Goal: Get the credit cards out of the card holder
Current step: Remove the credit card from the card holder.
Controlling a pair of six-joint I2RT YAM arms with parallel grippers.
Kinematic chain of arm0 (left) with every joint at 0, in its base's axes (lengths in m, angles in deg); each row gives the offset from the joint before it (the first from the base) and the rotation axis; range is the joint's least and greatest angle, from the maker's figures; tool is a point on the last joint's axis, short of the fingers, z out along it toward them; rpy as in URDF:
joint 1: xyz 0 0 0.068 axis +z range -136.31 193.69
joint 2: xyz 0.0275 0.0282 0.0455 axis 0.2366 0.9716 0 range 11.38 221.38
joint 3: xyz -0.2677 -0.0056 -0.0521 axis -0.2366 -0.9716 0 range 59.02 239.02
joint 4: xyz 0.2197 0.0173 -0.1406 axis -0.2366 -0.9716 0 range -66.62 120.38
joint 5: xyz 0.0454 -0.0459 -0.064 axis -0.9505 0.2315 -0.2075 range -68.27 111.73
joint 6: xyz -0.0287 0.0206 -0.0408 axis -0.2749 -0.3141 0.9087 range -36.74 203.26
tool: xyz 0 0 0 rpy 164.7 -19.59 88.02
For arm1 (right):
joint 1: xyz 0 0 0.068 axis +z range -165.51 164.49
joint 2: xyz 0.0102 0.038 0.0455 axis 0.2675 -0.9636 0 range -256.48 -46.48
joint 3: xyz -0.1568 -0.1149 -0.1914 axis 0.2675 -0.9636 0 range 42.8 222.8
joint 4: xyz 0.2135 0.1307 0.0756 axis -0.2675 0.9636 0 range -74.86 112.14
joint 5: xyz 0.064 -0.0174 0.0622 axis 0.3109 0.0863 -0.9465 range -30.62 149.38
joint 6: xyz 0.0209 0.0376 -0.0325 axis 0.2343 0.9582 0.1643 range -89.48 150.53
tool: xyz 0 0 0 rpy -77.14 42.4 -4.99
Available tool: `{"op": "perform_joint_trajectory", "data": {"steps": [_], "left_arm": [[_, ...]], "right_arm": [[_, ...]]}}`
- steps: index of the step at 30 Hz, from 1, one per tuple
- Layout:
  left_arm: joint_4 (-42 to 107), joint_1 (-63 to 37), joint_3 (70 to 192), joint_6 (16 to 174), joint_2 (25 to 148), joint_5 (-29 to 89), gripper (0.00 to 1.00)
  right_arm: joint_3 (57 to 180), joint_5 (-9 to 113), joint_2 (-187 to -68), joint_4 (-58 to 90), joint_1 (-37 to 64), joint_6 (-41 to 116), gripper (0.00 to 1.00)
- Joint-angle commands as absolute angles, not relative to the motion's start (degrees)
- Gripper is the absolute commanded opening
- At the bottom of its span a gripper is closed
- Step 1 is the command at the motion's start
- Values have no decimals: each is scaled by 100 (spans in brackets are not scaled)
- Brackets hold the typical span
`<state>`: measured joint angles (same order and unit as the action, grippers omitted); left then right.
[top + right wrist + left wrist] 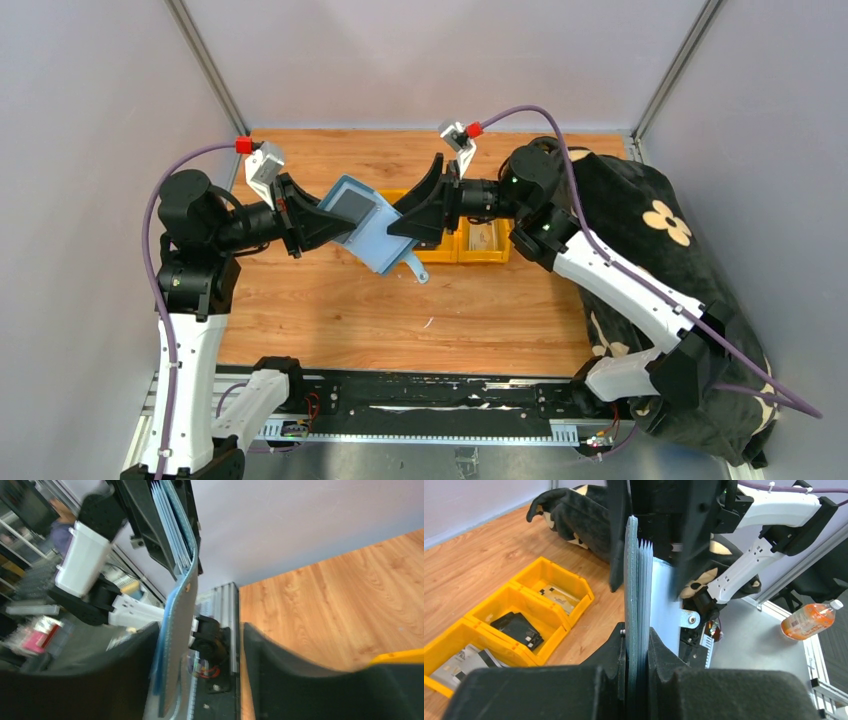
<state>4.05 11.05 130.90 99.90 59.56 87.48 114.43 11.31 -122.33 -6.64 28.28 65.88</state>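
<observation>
The slate-blue card holder [365,235] hangs in the air over the table's middle, tilted, with a dark rectangle on its upper face and its tab [418,268] dangling below. My left gripper [322,222] is shut on the holder's left end; in the left wrist view the jaws [638,650] pinch its layered edges [639,580]. My right gripper [415,215] stands open around the right end, and the holder's flap [175,630] lies close to one finger [125,680]. Credit cards lie in the yellow bins: a dark one [519,629], a pale one [558,595] and a grey-white one [461,664].
The row of yellow bins [487,255] sits on the wooden table behind the right gripper. A black cloth with pale flowers [650,230] covers the table's right side. Off the table stands an orange bottle [811,620].
</observation>
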Motion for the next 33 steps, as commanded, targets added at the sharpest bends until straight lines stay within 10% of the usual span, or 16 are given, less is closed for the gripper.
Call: {"op": "perform_joint_trajectory", "data": {"steps": [1,5,14,16,19,33], "left_arm": [[515,1140,13066,10014,5877,8769,0],[693,1140,12910,10252,5852,8787,0],[1489,1138,12196,11029,5682,8717,14],[1376,1140,12305,10999,5742,8714,44],[816,1138,12528,10675,5849,8778,59],[-634,1188,13040,9328,6095,9140,51]], "right_arm": [[11933,877,-12444,59,2996,6216,50],[12393,555,-12810,642,3067,6281,4],[12233,393,-12748,758,3216,5992,0],[12215,536,-12711,1027,3200,5855,0],[12263,717,-12642,1695,3119,5517,0],[12093,659,-12190,2150,2695,5288,0]]}}
